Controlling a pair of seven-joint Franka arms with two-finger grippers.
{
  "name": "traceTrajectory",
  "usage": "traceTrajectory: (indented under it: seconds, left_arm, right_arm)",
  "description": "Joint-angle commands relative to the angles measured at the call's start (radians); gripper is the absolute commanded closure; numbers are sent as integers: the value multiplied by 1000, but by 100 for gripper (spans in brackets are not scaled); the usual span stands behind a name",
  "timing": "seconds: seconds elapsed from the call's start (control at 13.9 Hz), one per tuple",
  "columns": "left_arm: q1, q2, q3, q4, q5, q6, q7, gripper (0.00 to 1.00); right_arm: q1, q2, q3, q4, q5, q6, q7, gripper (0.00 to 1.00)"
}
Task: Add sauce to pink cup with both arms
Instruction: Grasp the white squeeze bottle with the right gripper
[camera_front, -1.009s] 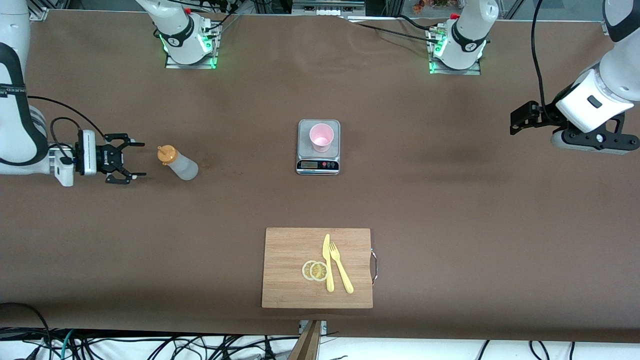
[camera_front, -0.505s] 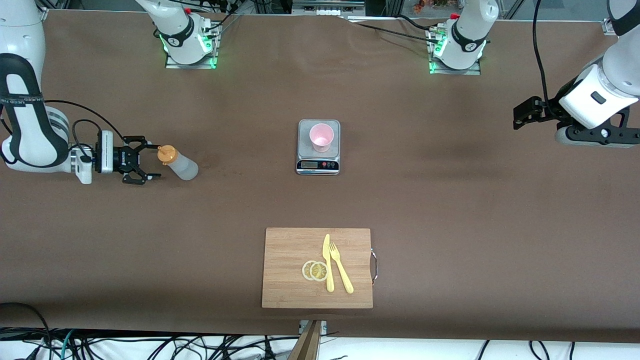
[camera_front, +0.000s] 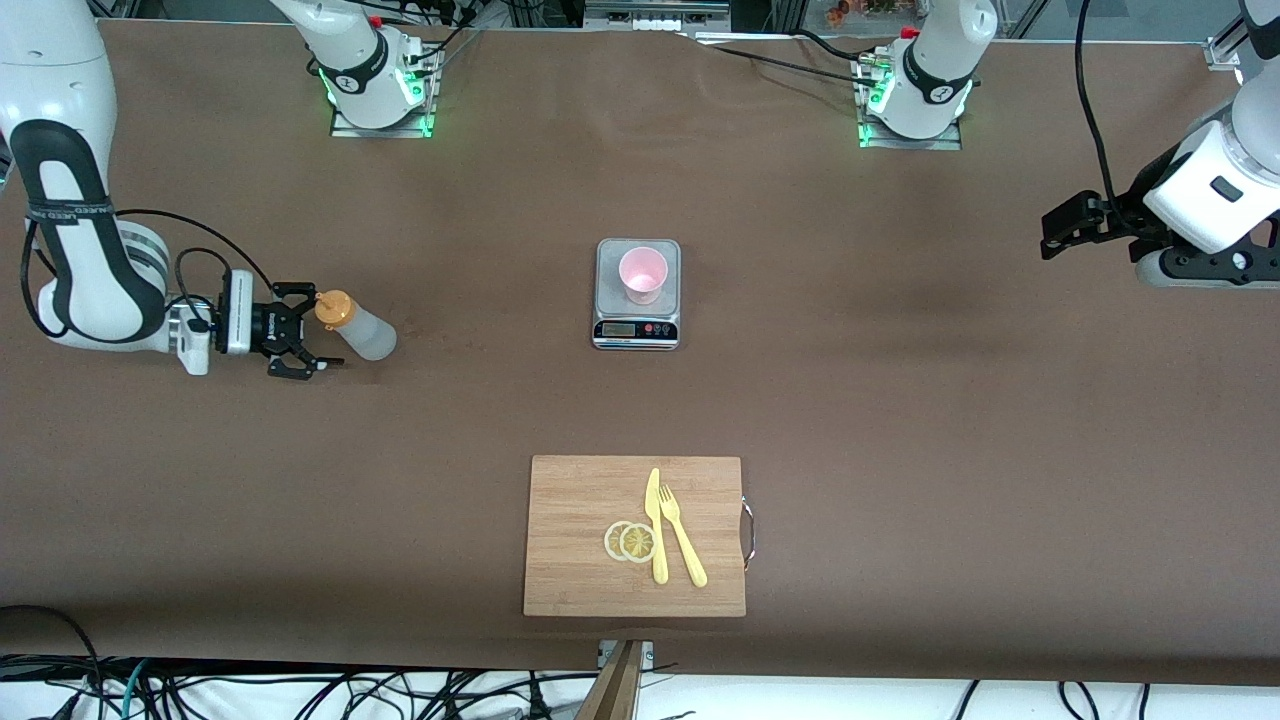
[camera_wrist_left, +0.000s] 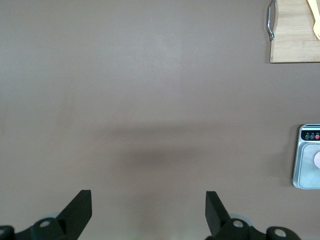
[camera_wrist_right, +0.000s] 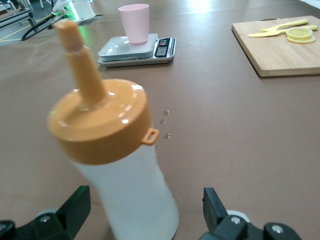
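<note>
Since the earlier frames your right hand (camera_front: 308, 345) has slid along the tabletop (camera_front: 900, 400) toward the squeeze bottle (camera_front: 357, 329), and its spread fingers now reach either side of the whitish body without pinching it. Your left hand (camera_front: 1062, 230) has stayed almost in place.

You can see in the right wrist view that the squeeze bottle (camera_wrist_right: 120, 165) stands between the two fingertips (camera_wrist_right: 75, 207), with open space on both sides of its whitish body. The orange cap (camera_wrist_right: 100, 122) and nozzle lean a little. A few small droplets (camera_wrist_right: 164, 122) lie on the tabletop near it.

Your pink cup (camera_front: 642, 275) stands upright on the grey scale (camera_front: 637, 325) at the middle of the tabletop, at about 3 o'clock from the bottle and well apart from it.

Your left hand hangs in the air over bare tabletop, fingers spread wide and holding nothing, as the left wrist view confirms.

At roughly 6 o'clock from the scale, nearer the front camera, a wooden cutting board (camera_front: 570, 540) carries two lemon slices (camera_front: 630, 541), a yellow knife (camera_front: 655, 525) and a yellow fork (camera_front: 682, 536).
</note>
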Motion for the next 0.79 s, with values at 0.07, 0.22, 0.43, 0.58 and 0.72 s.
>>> traceTrajectory:
  seconds: [0.07, 0.22, 0.43, 0.58, 0.72]
  left_arm:
    - [0, 14, -3, 29, 23, -26, -11, 0]
    - [0, 16, -6, 27, 23, -26, -11, 0]
    - [-1, 17, -7, 29, 23, -26, -12, 0]
    - [-1, 17, -6, 27, 23, -26, -12, 0]
    - [0, 19, -6, 29, 23, -25, -12, 0]
  right_arm:
    - [33, 17, -1, -11, 57, 32, -23, 0]
    - [39, 14, -1, -11, 55, 32, -23, 15]
    - [37, 11, -1, -7, 41, 32, -25, 61]
    - [39, 5, -1, -2, 38, 29, -25, 91]
    - [42, -18, 2, 1, 29, 34, -2, 92]
